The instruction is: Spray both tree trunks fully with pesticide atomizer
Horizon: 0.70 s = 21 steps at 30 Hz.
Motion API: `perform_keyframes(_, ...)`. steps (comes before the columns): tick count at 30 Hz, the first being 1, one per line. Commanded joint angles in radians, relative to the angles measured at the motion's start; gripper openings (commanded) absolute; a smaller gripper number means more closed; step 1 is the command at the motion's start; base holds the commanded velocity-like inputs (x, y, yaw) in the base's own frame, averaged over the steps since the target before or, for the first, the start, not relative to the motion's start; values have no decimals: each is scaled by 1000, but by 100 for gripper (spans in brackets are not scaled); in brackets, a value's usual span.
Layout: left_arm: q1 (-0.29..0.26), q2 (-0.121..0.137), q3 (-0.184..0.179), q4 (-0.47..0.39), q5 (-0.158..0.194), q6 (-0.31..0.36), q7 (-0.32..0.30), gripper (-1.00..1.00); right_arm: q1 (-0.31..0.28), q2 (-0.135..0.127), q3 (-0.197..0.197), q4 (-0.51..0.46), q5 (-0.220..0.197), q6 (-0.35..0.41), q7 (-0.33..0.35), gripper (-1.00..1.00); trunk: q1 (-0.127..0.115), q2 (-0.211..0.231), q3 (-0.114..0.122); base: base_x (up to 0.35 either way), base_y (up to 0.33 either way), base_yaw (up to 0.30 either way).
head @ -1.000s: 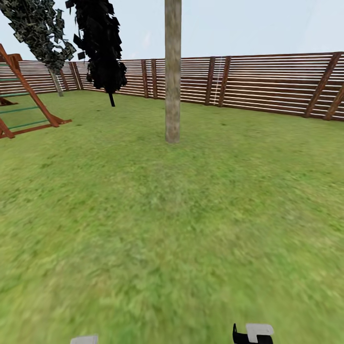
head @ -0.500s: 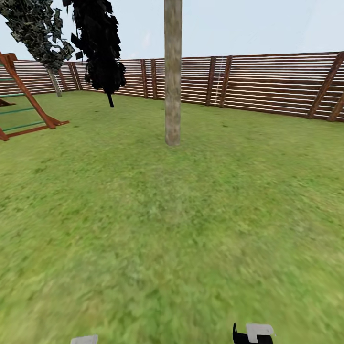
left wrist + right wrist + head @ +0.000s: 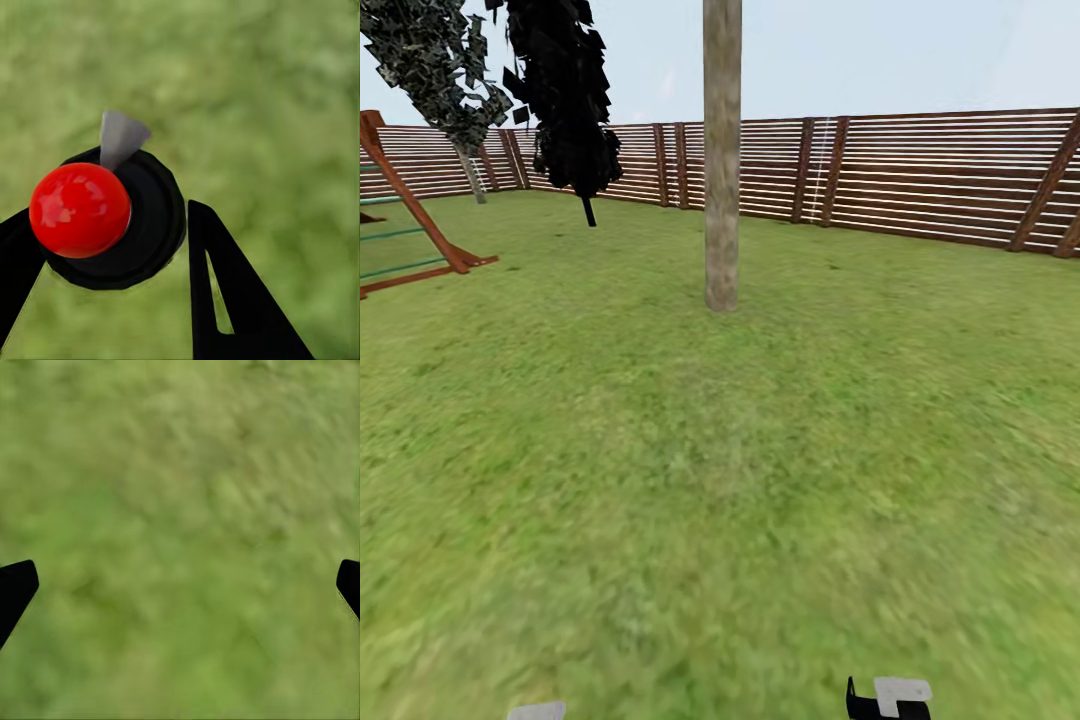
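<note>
No lettering, label, brand, number or sign can be read anywhere. The fence (image 3: pixel 920 170) carries plain slats, the tree trunk (image 3: pixel 721 150) bare bark, and the red-capped atomizer (image 3: pixel 105 217) seen from the left wrist has blank surfaces. The grass (image 3: pixel 720 480) is blurred, so any very small mark there would probably be lost, but none can be made out.

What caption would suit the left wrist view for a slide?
Left gripper fingers closed around the pesticide atomizer, its red cap toward the camera, over blurred green grass.
</note>
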Motion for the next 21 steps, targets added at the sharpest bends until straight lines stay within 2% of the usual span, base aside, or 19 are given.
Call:
perform_keyframes(1,0,0,-5,1,10,-3,0,-100,0,0,0,1,11,0,-9,100,0,0,-1,339,0,0)
perform_keyframes(21,0,0,-5,1,10,-3,0,-100,-1,0,-2,-2,9,0,-9,100,0,0,-1,339,0,0)
